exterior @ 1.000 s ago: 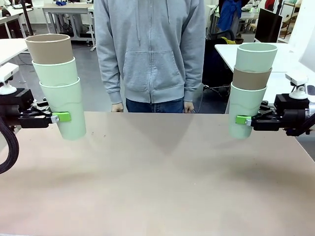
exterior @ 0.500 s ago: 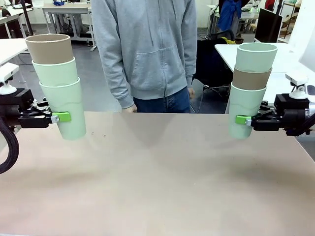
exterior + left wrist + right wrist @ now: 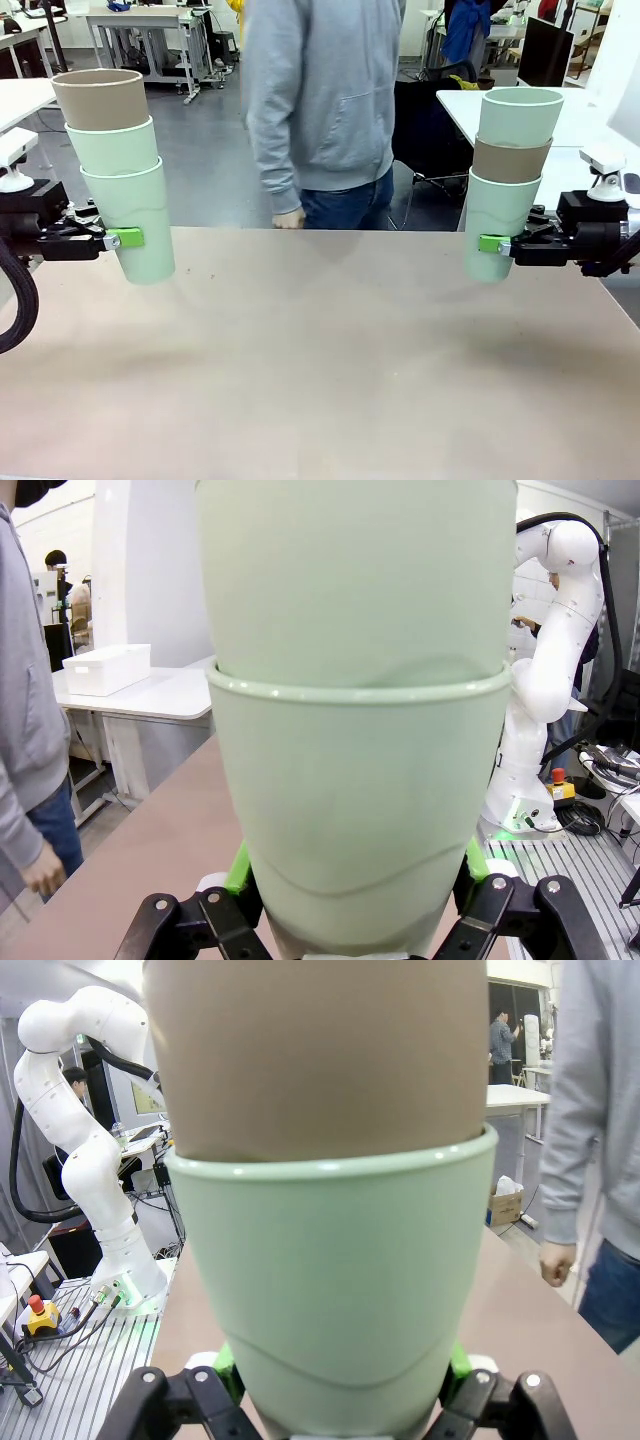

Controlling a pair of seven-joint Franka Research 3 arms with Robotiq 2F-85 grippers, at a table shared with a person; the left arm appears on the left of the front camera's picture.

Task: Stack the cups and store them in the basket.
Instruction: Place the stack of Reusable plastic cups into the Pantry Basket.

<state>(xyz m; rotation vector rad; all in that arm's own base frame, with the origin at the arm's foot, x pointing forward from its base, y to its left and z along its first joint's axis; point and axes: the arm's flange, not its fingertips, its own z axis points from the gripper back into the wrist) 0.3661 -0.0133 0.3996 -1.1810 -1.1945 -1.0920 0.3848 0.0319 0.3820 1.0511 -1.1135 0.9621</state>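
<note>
In the front view, the left end effector [image 3: 128,239] and right end effector [image 3: 490,243] each have a far finger hidden behind the left stack [image 3: 125,170] and right stack [image 3: 505,180], the top edge cuts off the person [image 3: 320,100], and in both wrist views the stacks run off the top.

You see the person [image 3: 325,100] turn away from the counter [image 3: 320,350]: a second ago the body faces it squarely, now it stands side-on and sits a little further toward the robot's right. Two hands hung at the far edge then; one hand [image 3: 289,216] hangs there now.
</note>
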